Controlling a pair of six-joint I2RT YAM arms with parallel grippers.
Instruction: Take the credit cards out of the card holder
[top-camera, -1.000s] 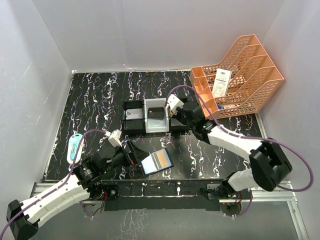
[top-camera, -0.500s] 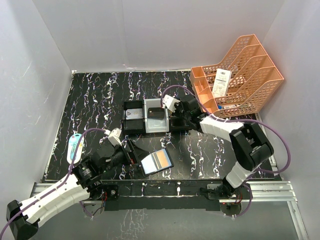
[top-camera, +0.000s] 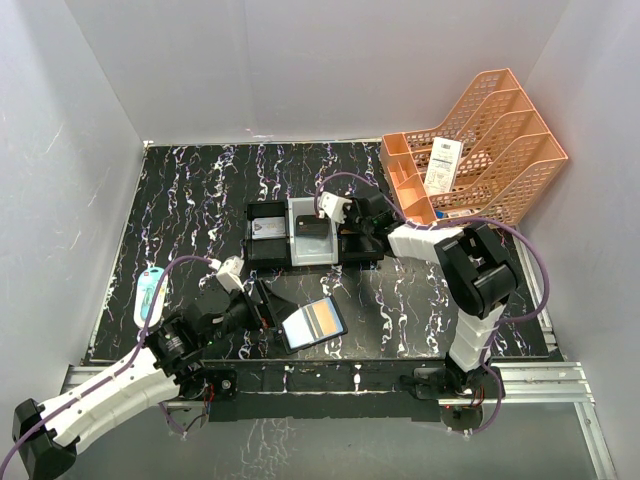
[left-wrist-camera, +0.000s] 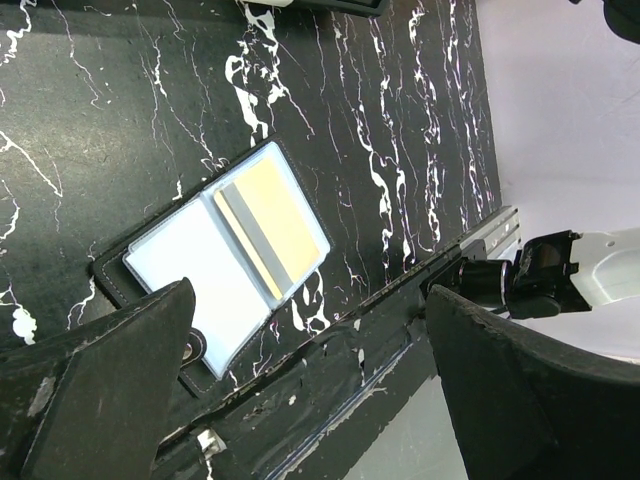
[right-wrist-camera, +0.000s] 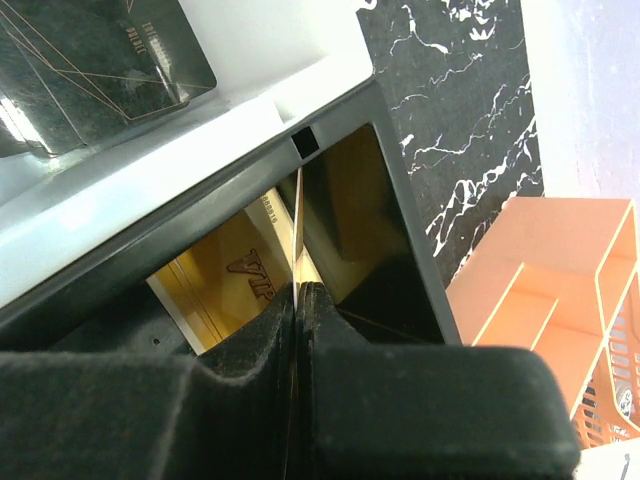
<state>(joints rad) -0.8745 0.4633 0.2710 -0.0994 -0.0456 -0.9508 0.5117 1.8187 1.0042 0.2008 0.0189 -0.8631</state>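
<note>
The card holder (top-camera: 313, 324) lies open near the table's front edge, also in the left wrist view (left-wrist-camera: 180, 280). A gold-orange credit card with a grey stripe (left-wrist-camera: 272, 222) sits in its right panel. My left gripper (top-camera: 264, 306) is open and empty just left of the holder, its jaws wide apart (left-wrist-camera: 330, 400). My right gripper (top-camera: 348, 232) is shut (right-wrist-camera: 300, 292) on a thin gold card (right-wrist-camera: 297, 225) held edge-on inside the right black bin (top-camera: 362, 248). Another gold card (right-wrist-camera: 235, 275) lies flat in that bin. A black card (right-wrist-camera: 100, 50) lies in the middle grey bin.
Three small bins (top-camera: 292, 250) stand in a row mid-table; the left one holds a grey card (top-camera: 267, 229). An orange mesh file rack (top-camera: 490, 150) with a white paper slip (top-camera: 442, 165) stands at the back right. A blue-white object (top-camera: 150, 292) lies at the left edge.
My right arm has reached further left and folded, bringing its gripper with the gold card down into the right black bin. The left arm and the card holder have not moved.
</note>
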